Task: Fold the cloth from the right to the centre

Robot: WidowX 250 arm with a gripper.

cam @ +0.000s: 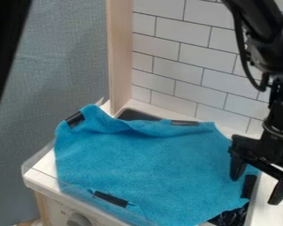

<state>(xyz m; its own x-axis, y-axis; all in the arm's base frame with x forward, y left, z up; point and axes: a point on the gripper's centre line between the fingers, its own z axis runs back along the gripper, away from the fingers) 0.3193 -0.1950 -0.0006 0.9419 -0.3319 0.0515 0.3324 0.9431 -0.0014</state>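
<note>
- Across the centre and down to six o'clock in the camera view, the blue cloth [150, 163] lies spread over the white counter [273, 215], its upper edge rippled but its right side not folded inward.
- Around the cloth's own dial, dark patches sit near its edge: the ten o'clock patch [74, 119], the one o'clock patch [184, 123], the patch between seven and eight [111, 198], and the patch between three and four [248, 186].
- At four o'clock in the view, the gripper [254, 190] hangs with its fingers [280, 190] spread, one over the cloth's right margin, the other beyond it. Nothing is pinched between them; whether either touches the cloth, I cannot tell.
- As I judge it, the fold has yet to begin: gripping the right edge, carrying it towards nine o'clock, and laying it down at the middle all remain.
- Past the cloth's top edge, towards eleven, part of a dark basin [135, 115] shows; black crumpled material [231, 216] lies beside its lower right edge, near five, and could snag a low grasp.
- Tiled wall [185, 39] rises behind at one o'clock, a wooden post [120, 53] stands near eleven, and a knob [79, 220] sits on the front near seven.
</note>
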